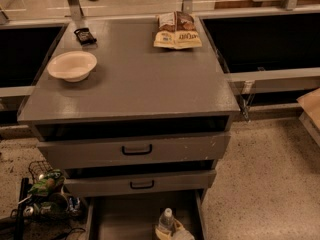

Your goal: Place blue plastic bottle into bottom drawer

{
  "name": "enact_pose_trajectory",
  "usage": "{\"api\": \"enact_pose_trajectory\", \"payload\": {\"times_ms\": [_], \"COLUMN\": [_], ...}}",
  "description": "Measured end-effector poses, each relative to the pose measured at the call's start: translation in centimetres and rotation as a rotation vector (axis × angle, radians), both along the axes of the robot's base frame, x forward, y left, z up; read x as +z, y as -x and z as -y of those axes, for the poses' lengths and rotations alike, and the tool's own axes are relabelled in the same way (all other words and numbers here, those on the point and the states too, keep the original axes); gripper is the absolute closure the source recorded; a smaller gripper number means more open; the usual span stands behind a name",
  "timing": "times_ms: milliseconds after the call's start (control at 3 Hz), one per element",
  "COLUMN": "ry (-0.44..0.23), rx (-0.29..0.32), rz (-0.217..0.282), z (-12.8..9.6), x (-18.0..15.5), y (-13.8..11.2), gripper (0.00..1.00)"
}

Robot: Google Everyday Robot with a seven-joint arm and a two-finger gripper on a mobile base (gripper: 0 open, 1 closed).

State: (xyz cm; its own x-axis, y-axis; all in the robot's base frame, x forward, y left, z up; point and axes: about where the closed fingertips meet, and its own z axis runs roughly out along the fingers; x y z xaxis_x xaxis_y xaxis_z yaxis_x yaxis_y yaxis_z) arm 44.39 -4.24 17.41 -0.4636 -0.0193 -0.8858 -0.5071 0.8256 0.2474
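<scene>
A cabinet (135, 91) is seen at the centre of the frame. On its top, a bowl (72, 65) is set at the left, with a small packet (85, 35) just behind it, toward the upper left. A bag (177, 30) is laid at the back edge, right of centre, well apart from the bowl. Below the top, three drawers are stacked: the top drawer (135, 150), the middle drawer (140, 183) under it, and the bottom drawer (117, 219), pulled out toward the lower edge. A bottle (166, 219) is stood upright in the right part of the bottom drawer. The gripper (176, 232) is found at the bottom edge of the frame, against the bottle's lower right side. A basket (46, 186) is placed on the floor at the lower left, beside the cabinet.
</scene>
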Motion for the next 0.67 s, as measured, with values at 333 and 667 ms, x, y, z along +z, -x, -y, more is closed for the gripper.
{"api": "enact_pose_trajectory", "payload": {"times_ms": [333,667], "ry": [0.000,0.000], "rx": [0.000,0.000], "rz": [0.000,0.000], "z": [0.00,0.00], "x": [-0.01,-0.01], "y": [0.01,0.01], "gripper": [0.00,0.00]}}
